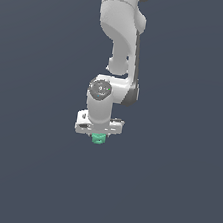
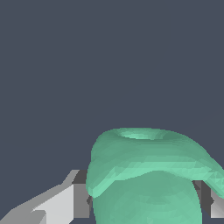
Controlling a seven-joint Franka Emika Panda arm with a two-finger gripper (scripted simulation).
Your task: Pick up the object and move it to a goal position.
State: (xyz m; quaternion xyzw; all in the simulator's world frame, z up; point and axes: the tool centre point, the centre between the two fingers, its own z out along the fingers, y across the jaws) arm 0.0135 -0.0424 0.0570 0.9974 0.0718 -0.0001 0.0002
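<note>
The object [image 1: 97,139] is a small teal-green lumpy blob, showing just under the white hand of the arm in the middle of the exterior view. In the wrist view the object [image 2: 148,175] fills the lower half, wedged between two grey fingers [image 2: 74,201]. My gripper [image 1: 98,136] is shut on the object, one finger pressing each side. Most of the fingers are hidden behind the hand in the exterior view. Whether the object rests on the ground or hangs above it cannot be told.
The white arm [image 1: 121,29] comes down from the top of the exterior view. All around is a plain dark blue-grey ground [image 1: 172,193] with no other objects or marks showing.
</note>
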